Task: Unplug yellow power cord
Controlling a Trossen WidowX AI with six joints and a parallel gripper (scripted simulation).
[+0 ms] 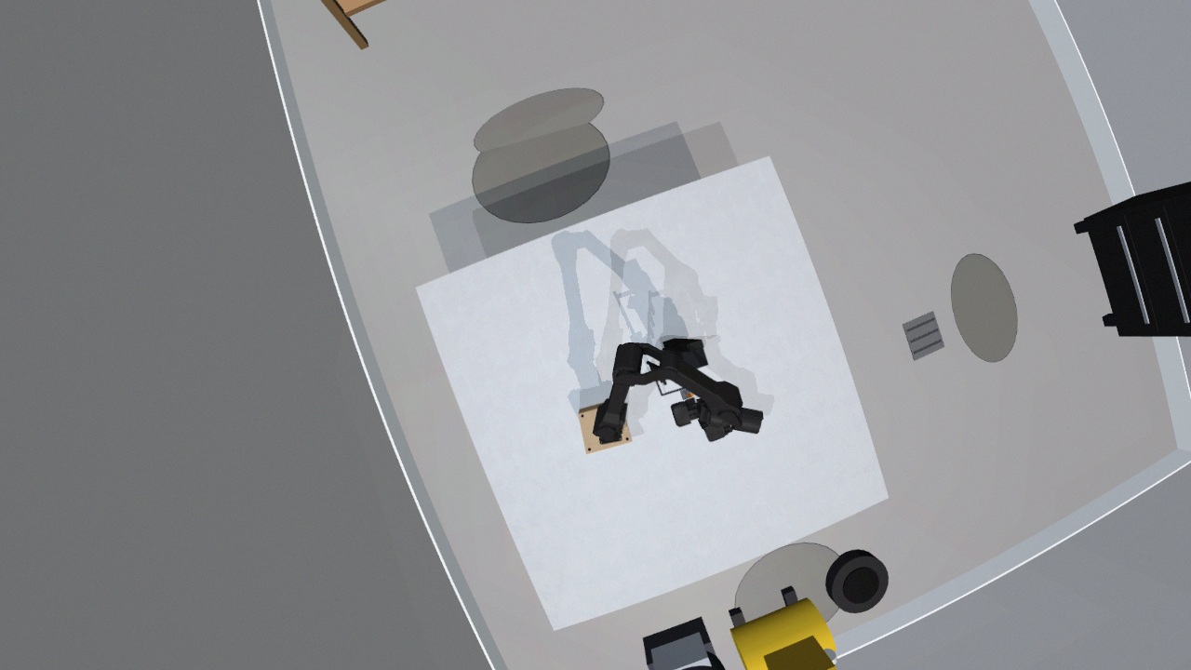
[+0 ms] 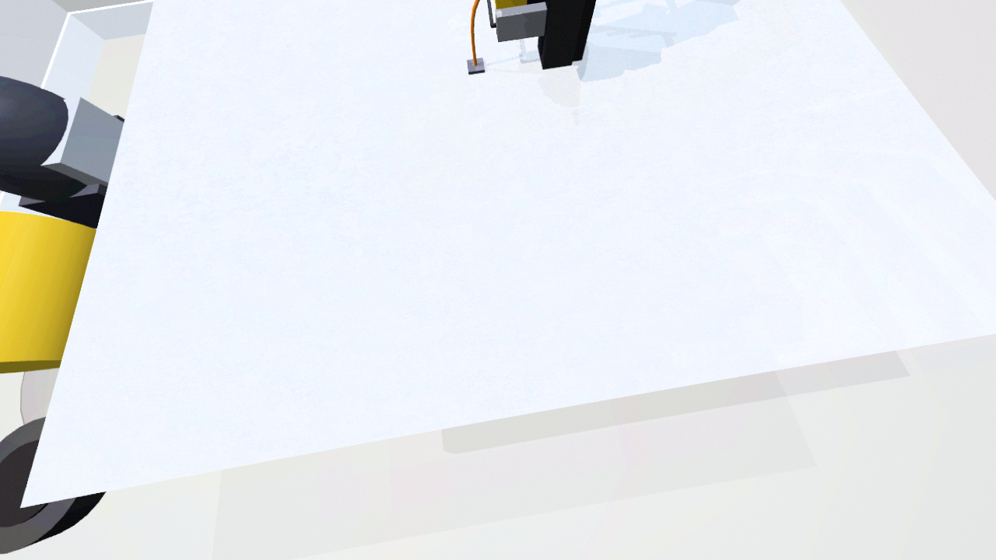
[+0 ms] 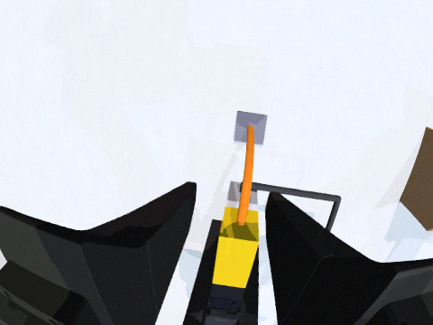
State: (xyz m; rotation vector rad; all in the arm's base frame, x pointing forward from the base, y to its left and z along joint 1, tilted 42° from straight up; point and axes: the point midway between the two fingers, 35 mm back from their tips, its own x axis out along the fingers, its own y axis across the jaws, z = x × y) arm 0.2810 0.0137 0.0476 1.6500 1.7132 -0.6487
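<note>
The yellow plug sits in the black power strip, which stands upright on the white table. An orange cord runs from the plug to a small grey end block on the table. My gripper reaches over the plug. Its two black fingers stand apart on either side of the plug, with a gap showing on each side. The overhead view mostly hides the plug under my arm.
A thin dark wire frame stands just behind the strip. My arm's wooden base plate is close by. A yellow machine and a tyre stand off the table's near edge, and a black rack is far off.
</note>
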